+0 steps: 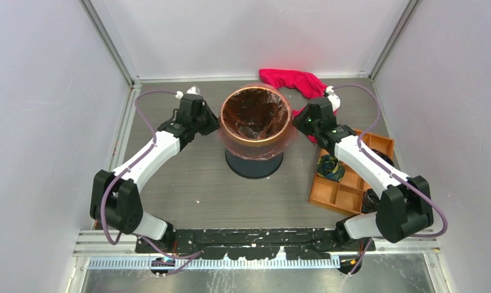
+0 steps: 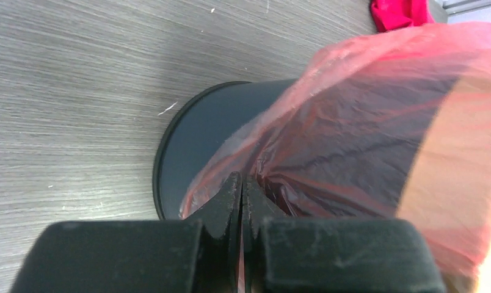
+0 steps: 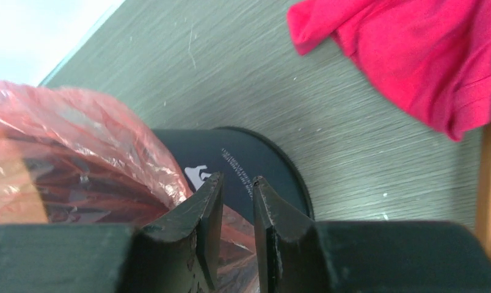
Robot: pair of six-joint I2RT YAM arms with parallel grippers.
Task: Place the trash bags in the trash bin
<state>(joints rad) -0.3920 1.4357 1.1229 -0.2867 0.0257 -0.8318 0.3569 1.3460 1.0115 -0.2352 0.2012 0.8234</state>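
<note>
My left gripper (image 2: 241,183) stands at the left side of the bin (image 2: 200,140), jaws closed on a fold of the bag (image 2: 353,122) just below the rim. The bag already sits in the bin, which stands mid-table between my two arms. The bag's mouth is turned out over the gold rim and its film hangs down the outer wall, while the body shows dark and wrinkled inside. I judge this to be the late step: the bag is seated, and the skirt is being pulled down and evened round the rim. On the right side, my right gripper (image 3: 234,189) hovers close against the bin wall with its jaws a narrow gap apart. Film shows low in that gap, but I cannot tell that it is pinched. Next I would close the right jaws on the hem, draw both sides down gently and evenly so the thin film does not tear or lift the bin, then let go. By count there is one bag, one bin, one pink cloth (image 3: 426,55) behind on the right and one orange tray (image 1: 353,195) at the far right.
</note>
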